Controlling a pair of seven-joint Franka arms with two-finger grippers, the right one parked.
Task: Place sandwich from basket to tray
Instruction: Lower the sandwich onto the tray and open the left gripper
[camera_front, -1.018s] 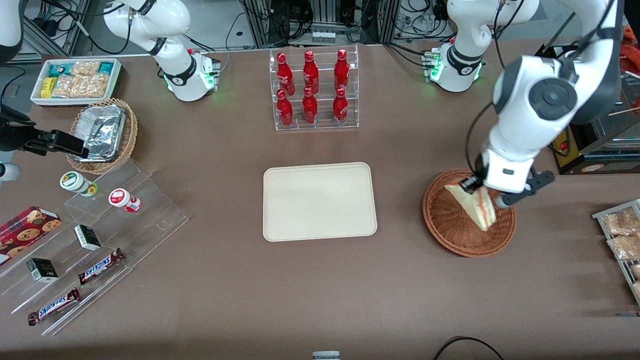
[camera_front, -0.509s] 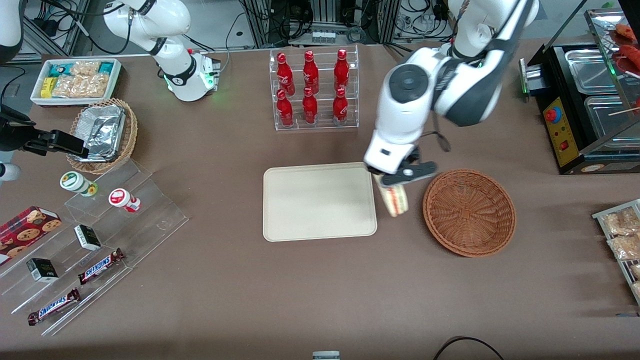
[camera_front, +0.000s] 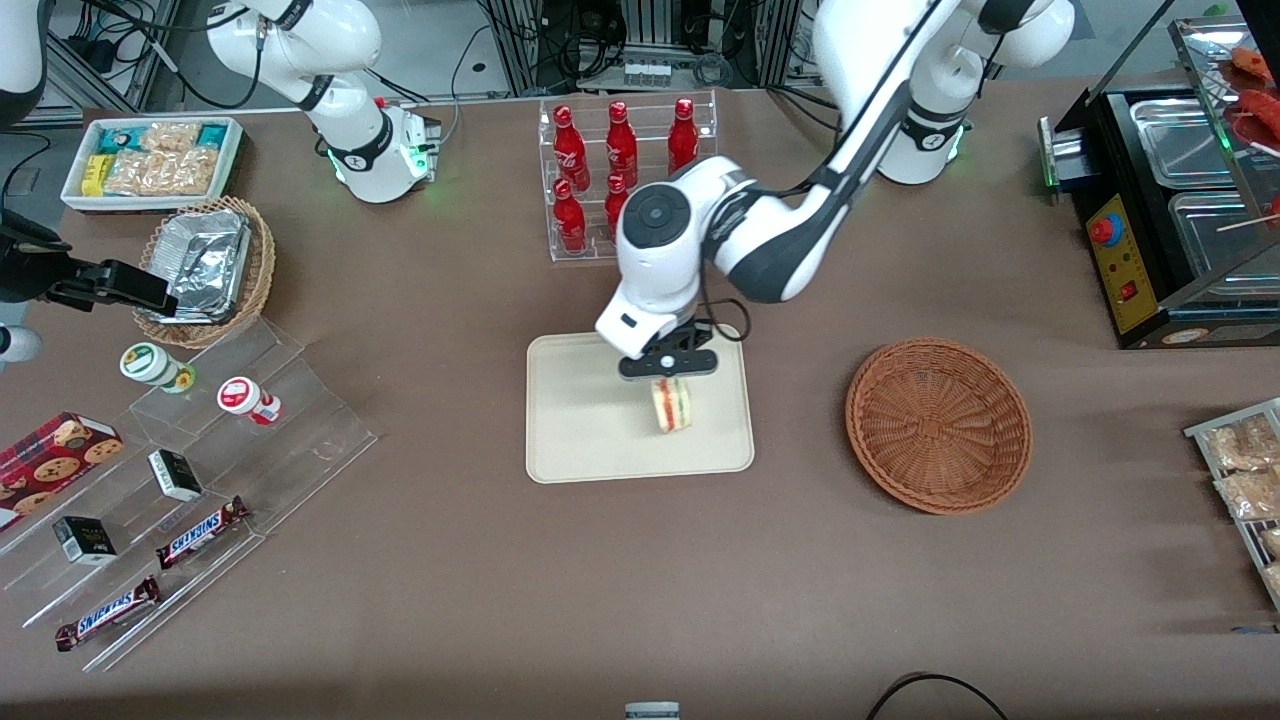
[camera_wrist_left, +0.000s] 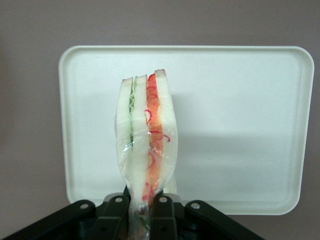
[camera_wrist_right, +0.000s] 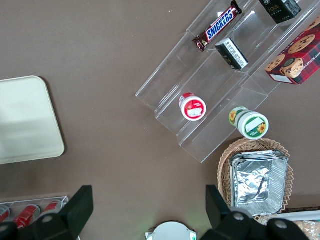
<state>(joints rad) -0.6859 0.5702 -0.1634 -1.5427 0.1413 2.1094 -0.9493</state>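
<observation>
The left arm's gripper is hanging over the cream tray, its fingers clamped on the narrow end of the wrapped sandwich. The sandwich is hanging wide end down above the tray, over the part of it nearer the basket, and its lower end is clear of the tray surface. The wrist camera is showing the wedge edge-on against the tray, white bread layers standing upright with green filling along one seam and red along the other, clear film wrinkling around it. The round reddish-brown basket is sitting well apart on the brown bench, toward the working arm's end, with nothing in it. A clear rack of red bottles is standing farther from the front camera than the tray, partly covered by the arm reaching across it.
</observation>
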